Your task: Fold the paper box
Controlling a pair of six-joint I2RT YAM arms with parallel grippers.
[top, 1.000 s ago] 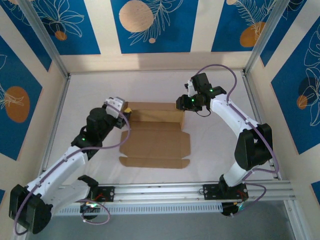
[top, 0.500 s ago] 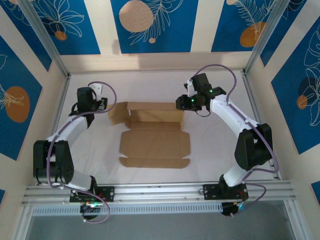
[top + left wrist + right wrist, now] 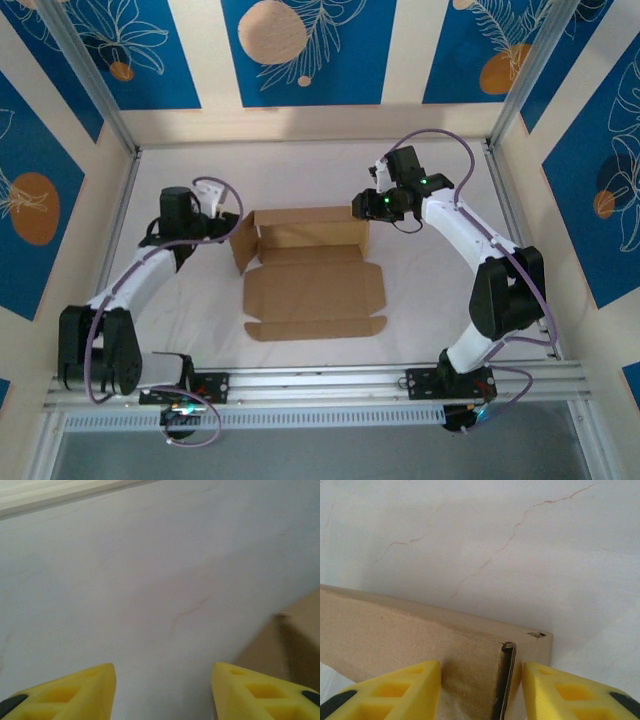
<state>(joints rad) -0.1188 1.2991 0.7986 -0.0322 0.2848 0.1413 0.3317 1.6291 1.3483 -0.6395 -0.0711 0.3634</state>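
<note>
Overhead look at a brown paper box (image 3: pixel 312 290) near the middle of a white table (image 3: pixel 430 300), only partly folded: back wall upright, left side flap raised at a slant, large front panel and its tabs flat on the surface toward the arms. Right gripper (image 3: pixel 362 208) at the far right corner of the upright wall; from its wrist camera, yellow fingers (image 3: pixel 395 690) straddling that corner of the paper box (image 3: pixel 420 630) from above, impossible to tell whether pinching or merely bracketing. Left gripper (image 3: pixel 224 222) just beside the slanted flap; from its wrist camera, fingers (image 3: pixel 65 692) part open over bare table, a sliver of the paper box (image 3: pixel 295 640) off to the right, so released and holding nothing. Nothing inside the half-formed box, no tray shape yet. Likely trouble from here: upright wall springing back flat on a loose right hold; whole sheet sliding across the smooth table under a sideways push from the left; slanted flap buckling off its crease or landing outside the wall
</note>
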